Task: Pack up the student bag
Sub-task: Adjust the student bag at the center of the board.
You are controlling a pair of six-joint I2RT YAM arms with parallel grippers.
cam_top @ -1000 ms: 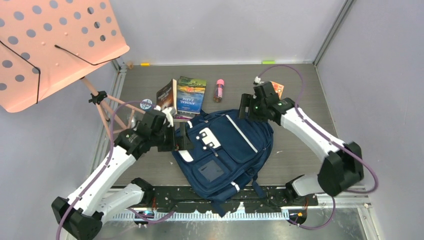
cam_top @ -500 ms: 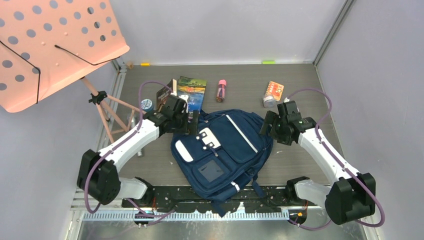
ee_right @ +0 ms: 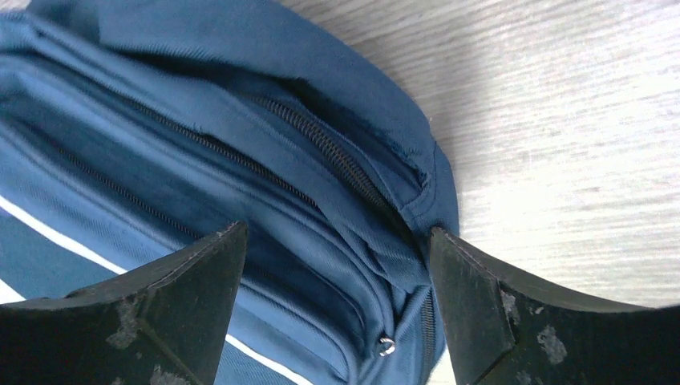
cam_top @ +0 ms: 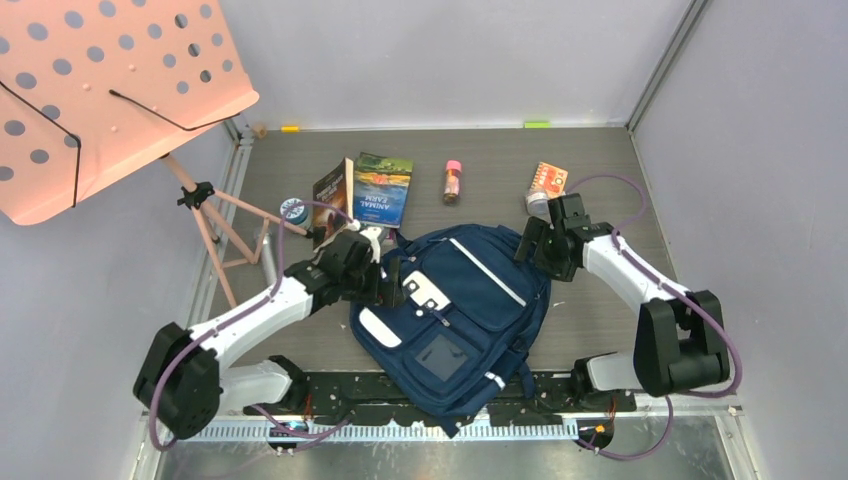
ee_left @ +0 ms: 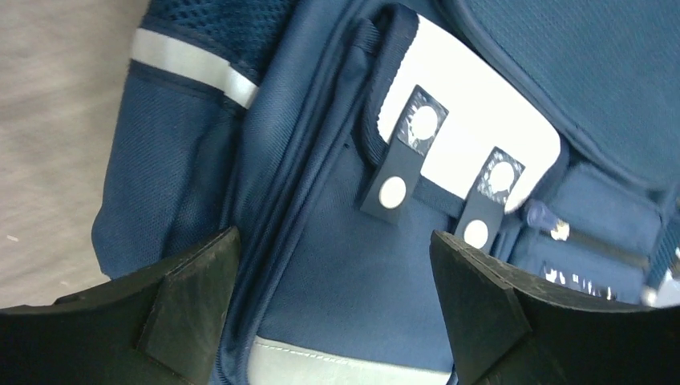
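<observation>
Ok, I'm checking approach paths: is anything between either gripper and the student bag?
Nothing visible. The left gripper is open directly over the student bag, above its white-patched front flap. The right gripper is open over its zippered top corner. Each wrist view shows only bag fabric in the gap.

This is looking like a robotics lab test cell: plain pale walls (cam_top: pixel 450 50) are closing in a grey wood-grain worktop (cam_top: pixel 600 320), and an aluminium rail (cam_top: pixel 236 160) is running along its left edge. A white left arm (cam_top: pixel 250 315) and right arm (cam_top: pixel 630 275) are sitting bolted to a slotted metal strip (cam_top: pixel 420 430) at the near edge. A pink perforated panel (cam_top: pixel 110 80) on a stand is hanging over the far-left corner.
</observation>
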